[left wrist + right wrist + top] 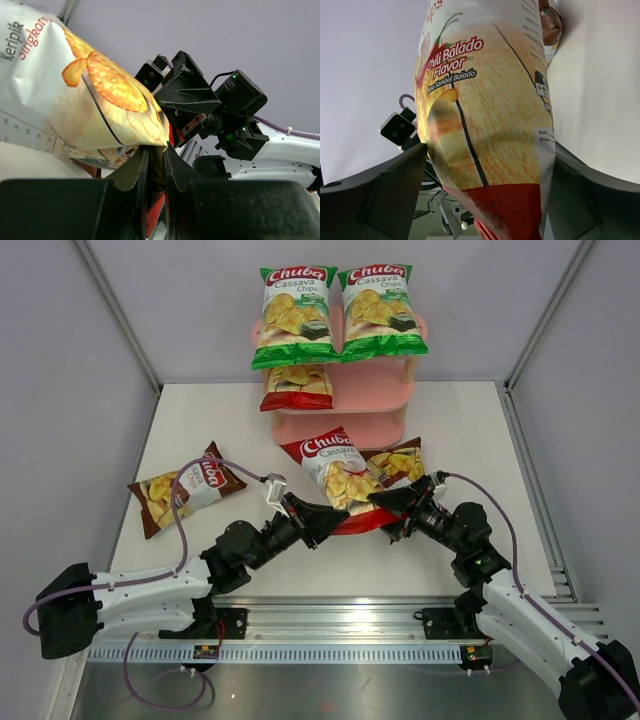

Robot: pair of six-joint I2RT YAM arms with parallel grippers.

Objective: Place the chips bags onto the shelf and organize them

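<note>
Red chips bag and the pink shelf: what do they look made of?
The red chips bag: thin printed plastic film, probably foil-lined. It is glossy, with sheen and soft creases where it bends. The pink shelf: the boards look like painted wood or moulded plastic, smooth and matte with rounded edges. The top view can't settle which.

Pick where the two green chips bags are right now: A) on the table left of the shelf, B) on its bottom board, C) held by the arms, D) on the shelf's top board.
D: one green bag and the other green bag lie side by side on the top board of the pink shelf.
</note>
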